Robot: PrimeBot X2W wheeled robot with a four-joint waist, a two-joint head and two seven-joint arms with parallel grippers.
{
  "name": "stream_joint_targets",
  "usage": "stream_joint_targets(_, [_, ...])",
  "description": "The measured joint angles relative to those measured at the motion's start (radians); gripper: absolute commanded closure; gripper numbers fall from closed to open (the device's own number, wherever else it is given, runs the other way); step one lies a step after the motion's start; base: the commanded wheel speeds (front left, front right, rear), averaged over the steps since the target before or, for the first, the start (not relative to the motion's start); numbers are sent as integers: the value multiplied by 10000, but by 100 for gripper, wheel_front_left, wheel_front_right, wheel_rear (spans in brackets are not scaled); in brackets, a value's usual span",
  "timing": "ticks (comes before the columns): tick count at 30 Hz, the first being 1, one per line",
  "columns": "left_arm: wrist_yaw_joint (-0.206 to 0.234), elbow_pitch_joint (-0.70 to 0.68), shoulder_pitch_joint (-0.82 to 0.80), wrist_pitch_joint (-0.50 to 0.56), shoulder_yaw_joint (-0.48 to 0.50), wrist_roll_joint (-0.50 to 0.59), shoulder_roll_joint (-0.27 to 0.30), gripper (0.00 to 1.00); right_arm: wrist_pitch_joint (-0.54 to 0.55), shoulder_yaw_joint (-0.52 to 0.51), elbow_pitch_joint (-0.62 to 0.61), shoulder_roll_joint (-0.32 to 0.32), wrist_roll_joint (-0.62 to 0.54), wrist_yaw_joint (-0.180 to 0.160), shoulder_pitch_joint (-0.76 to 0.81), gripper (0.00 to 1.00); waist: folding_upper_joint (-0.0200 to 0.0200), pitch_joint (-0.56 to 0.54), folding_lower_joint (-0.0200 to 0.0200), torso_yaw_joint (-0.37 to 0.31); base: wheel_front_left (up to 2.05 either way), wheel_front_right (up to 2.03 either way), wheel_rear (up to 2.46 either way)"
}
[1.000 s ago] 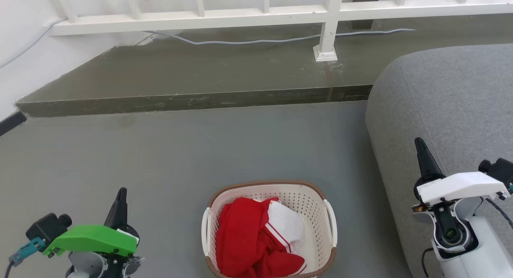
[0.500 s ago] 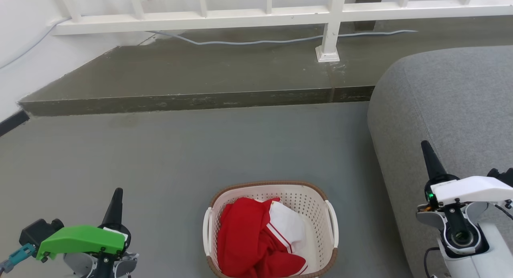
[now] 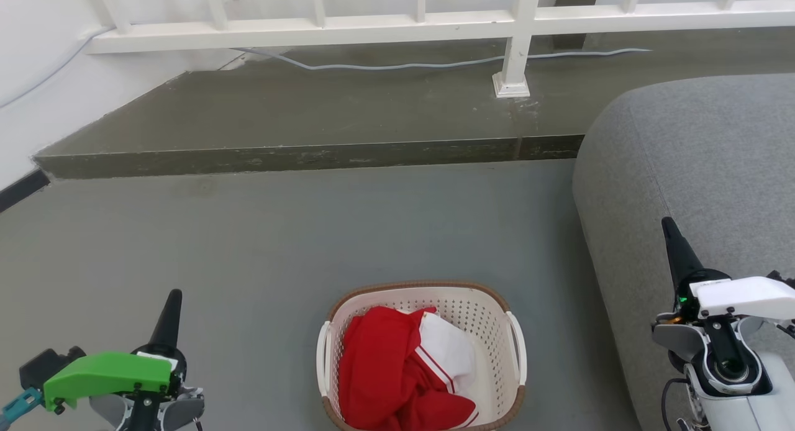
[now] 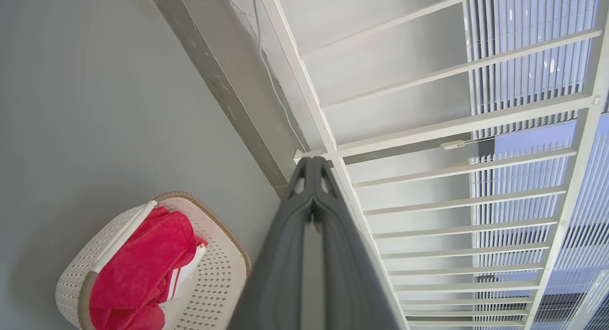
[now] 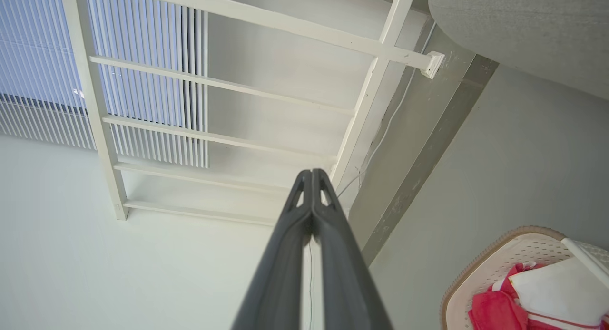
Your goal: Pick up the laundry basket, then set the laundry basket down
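No readable text or labels.

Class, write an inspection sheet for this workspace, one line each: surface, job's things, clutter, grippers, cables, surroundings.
Surface: grey floor, with a raised step behind it.
Job's things: basket stands on the floor between the grippers, untouched; red and white cloth lies in it.
Clutter: nothing seen.
Grippers: left gripper shut and empty, left of the basket; right gripper shut and empty, in front of the sofa.
Cables: pale cable runs along the step under the railing.
Surroundings: white railing at the back, grey sofa on the right, white wall on the left.
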Motion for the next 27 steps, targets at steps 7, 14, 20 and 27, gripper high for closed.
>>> stream_joint_targets(7, [-86, 10, -5, 255, 259, -742, -132, 100, 244, -295, -33, 86, 788, 86, 41, 100, 0, -10, 0, 37, 0, 0, 0])
stream_joint_targets(14, [-182, 17, -10, 476, 541, -1488, -171, 100, 456, -596, -61, 155, 1599, 176, 157, 100, 0, -20, 0, 73, 0, 0, 0])
stream_joint_targets(20, [-274, 21, -14, 692, 807, -2105, -203, 100, 679, -857, -82, 284, 2314, 265, 182, 100, 0, -28, 0, 105, 0, 0, 0])
stream_joint_targets(27, [-345, 21, -15, 727, 846, -2247, -232, 100, 702, -913, -90, 316, 2495, 291, 185, 100, 0, -29, 0, 109, 0, 0, 0])
